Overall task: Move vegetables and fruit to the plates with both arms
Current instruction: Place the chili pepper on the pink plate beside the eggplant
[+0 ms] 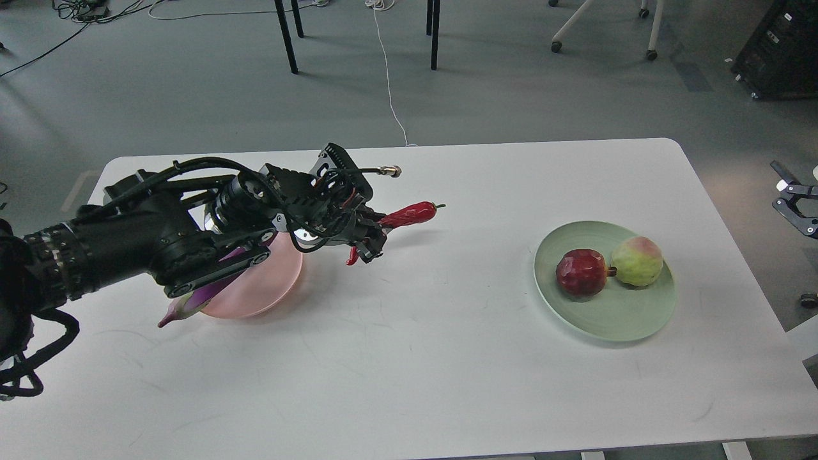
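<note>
My left gripper (369, 241) is shut on the red chili pepper (412, 213) and holds it above the table, just right of the pink plate (268, 287). The purple eggplant (192, 305) lies across the pink plate, mostly hidden under my left arm, with its stem end sticking out over the plate's front left rim. The mint green plate (613, 319) at the right holds the dark red faceted ball (580, 272) and the yellow-green fruit (636, 260), side by side and touching. My right gripper (775, 185) shows at the right edge, off the table, with its fingers apart and empty.
The white table (409, 370) spans the view; its far edge is near the top of my left wrist. Chair and table legs (434, 35), a white cable (390, 83) and a black case (779, 48) are on the floor beyond.
</note>
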